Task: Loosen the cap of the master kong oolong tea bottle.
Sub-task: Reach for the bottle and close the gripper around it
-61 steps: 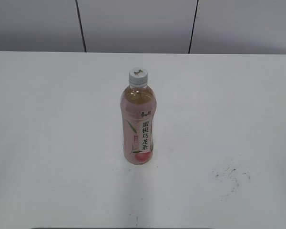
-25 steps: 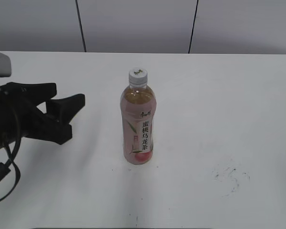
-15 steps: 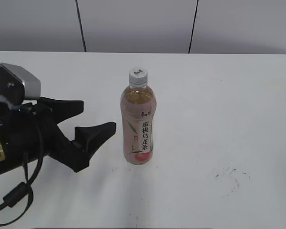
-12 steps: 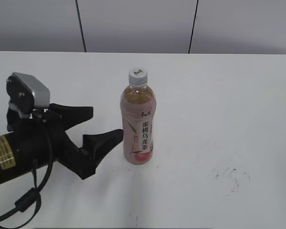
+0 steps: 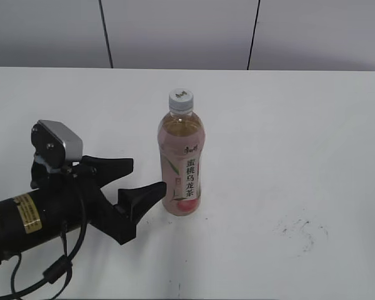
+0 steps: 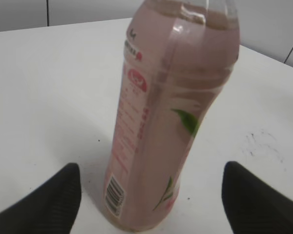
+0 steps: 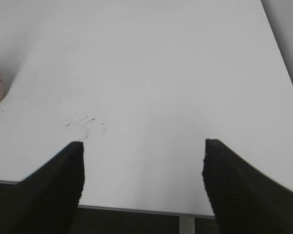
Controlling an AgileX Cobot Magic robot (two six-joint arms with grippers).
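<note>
Because the cap (image 5: 181, 100) cannot be turned unless the body is kept from spinning, the left gripper (image 5: 140, 178) sits low beside the master kong oolong tea bottle (image 5: 182, 161), with its fingers spread wide and aimed at the lower part of the label. From the left wrist view, the bottle (image 6: 168, 112) stands upright straight ahead of that gripper, framed between the two dark fingertips (image 6: 44, 202) but touching neither; the near finger tip looks just short of the label in the exterior view. Such a low hold would likely leave the neck and cap free above. The right gripper (image 7: 142, 187) is also spread apart, holding nothing, and hangs over the table (image 7: 151, 73) well away from the bottle, whose base barely shows at its far left. It is probably the one meant to come to the cap, which sits screwed on at the top.
</note>
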